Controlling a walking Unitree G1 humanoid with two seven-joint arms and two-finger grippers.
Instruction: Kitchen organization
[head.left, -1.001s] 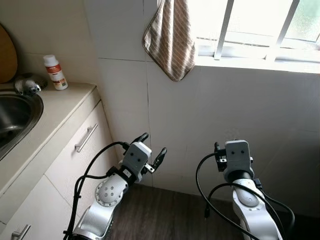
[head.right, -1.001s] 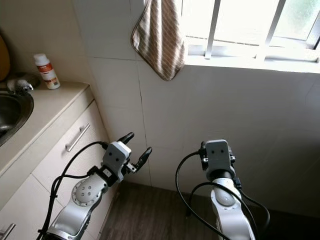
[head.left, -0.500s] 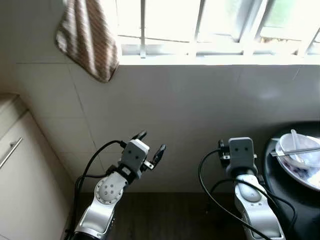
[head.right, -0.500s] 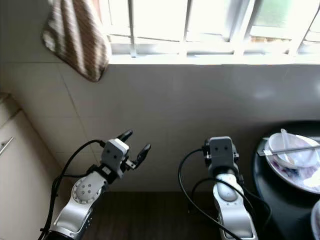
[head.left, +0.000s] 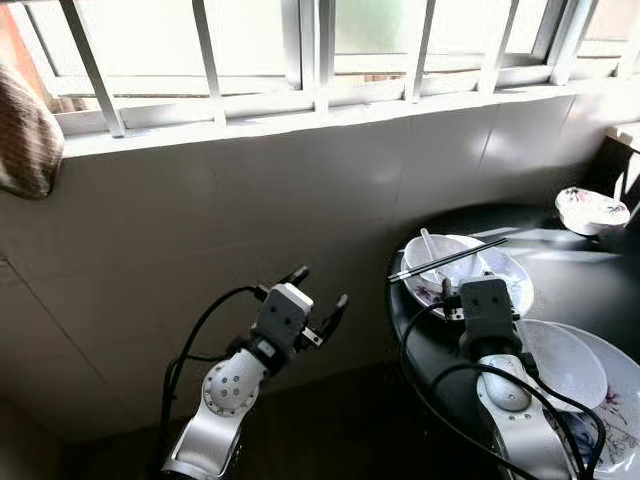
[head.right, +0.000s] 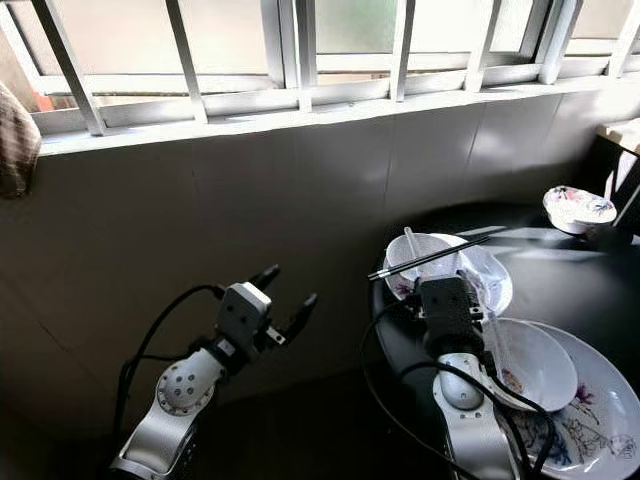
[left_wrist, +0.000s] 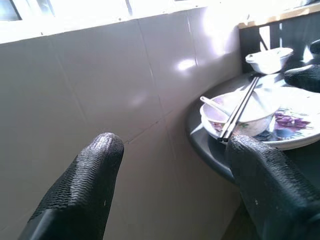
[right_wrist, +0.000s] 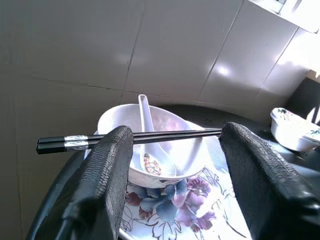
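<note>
Dark round tabletop (head.left: 590, 290) under the window carries the chopsticks (head.left: 447, 259) crosswise over a bowl (right_wrist: 155, 145), dead ahead at 12 o'clock of the spread-open right gripper (right_wrist: 172, 165), way nearer than the open left gripper (head.left: 318, 298).

Head pair looks down at the grey tiled wall (head.left: 250, 190); wrist cameras look close.
All views share the pair of black chopsticks (right_wrist: 130, 136) lying across the white ceramic bowl (head.left: 455, 262).

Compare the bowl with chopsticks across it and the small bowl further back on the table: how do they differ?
The near bowl sits on a flowered plate; the small bowl stands directly on the dark table. The near bowl carries chopsticks across its rim and a spoon inside; the small bowl shows neither. The small one looks smaller. Both are white with painted decoration.
</note>
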